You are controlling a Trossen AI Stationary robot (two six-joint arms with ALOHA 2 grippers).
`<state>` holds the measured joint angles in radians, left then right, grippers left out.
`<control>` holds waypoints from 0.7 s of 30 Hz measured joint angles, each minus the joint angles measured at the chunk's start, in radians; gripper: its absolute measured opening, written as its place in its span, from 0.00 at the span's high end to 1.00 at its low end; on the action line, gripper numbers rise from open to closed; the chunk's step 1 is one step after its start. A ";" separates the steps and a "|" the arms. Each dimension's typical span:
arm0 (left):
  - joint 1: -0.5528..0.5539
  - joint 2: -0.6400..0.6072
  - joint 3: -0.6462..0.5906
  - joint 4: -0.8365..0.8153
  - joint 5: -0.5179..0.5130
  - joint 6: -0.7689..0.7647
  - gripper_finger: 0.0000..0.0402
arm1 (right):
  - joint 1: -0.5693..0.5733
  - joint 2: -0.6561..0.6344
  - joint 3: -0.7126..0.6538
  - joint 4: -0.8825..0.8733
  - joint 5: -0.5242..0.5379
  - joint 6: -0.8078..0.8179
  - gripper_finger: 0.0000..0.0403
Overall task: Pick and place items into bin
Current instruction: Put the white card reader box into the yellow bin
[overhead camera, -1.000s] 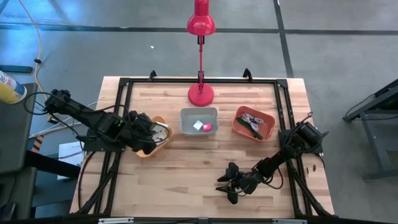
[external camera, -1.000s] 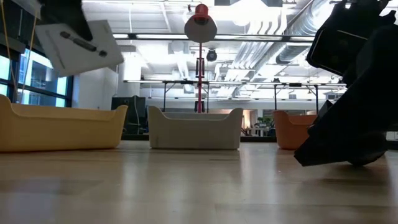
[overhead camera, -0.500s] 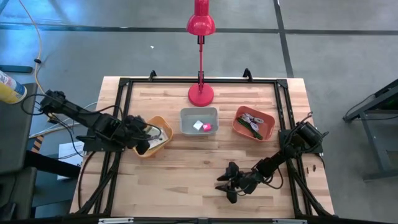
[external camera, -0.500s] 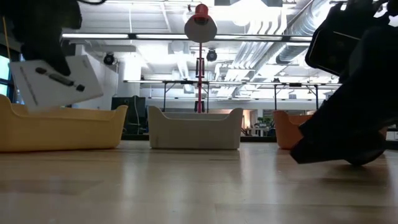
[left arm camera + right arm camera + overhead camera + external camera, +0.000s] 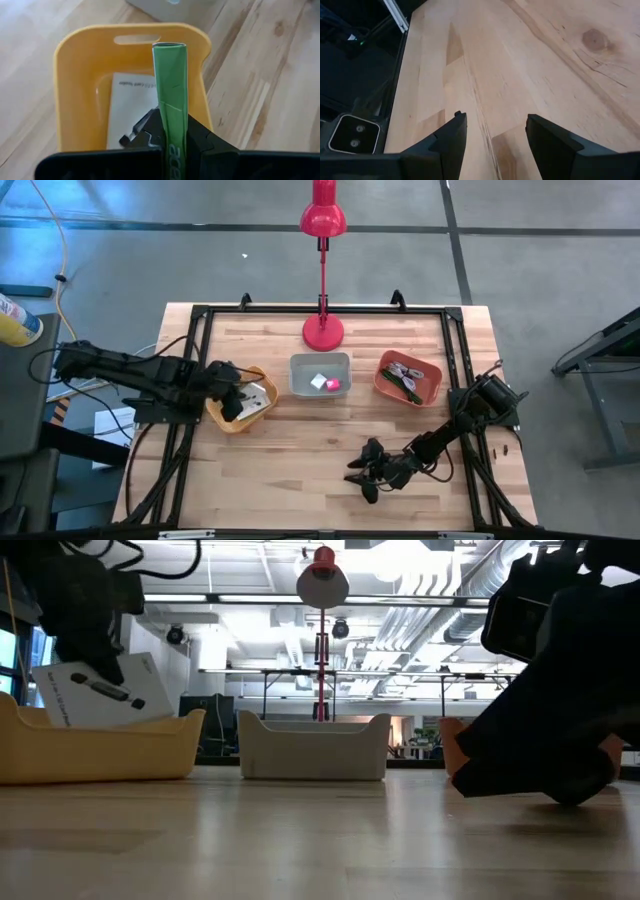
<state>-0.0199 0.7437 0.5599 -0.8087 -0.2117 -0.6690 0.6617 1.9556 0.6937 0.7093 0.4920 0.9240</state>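
- Lowered since a second ago, the left gripper (image 5: 232,395) has brought its white card (image 5: 105,698) from high above the yellow bin (image 5: 222,420) down until the card's bottom edge sits behind the bin's rim in the low view; the arm has also drawn back toward the left edge of the tabletop (image 5: 300,450)
- Nearest the front edge, the right gripper (image 5: 366,477) hovers low over bare wood, jaws standing moderately apart and holding nothing; the right wrist view shows only planks between its fingers (image 5: 451,137)
- Farther back on the left, the left gripper's jaws are closed tight on the white card with black print, held tilted over the yellow bin
- In the left wrist view a green-taped finger (image 5: 171,95) points over the bin, and a second white card (image 5: 131,107) lies flat on the bin's floor
- At mid-depth, the grey bin (image 5: 320,360) holds a pink cube (image 5: 335,385) and a white cube (image 5: 318,381), side by side
- To its right, the orange bin (image 5: 392,392) holds a green stick (image 5: 400,383) and some silvery bits (image 5: 405,367)
- At the far edge stands a red lamp (image 5: 323,330)
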 joint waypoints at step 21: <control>0.171 0.039 -0.007 0.004 0.177 0.179 0.98 | -0.001 0.000 0.000 0.006 0.032 0.019 0.52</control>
<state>0.1513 0.7828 0.5524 -0.8045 -0.0343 -0.4905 0.6609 1.9556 0.6933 0.7151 0.5238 0.9434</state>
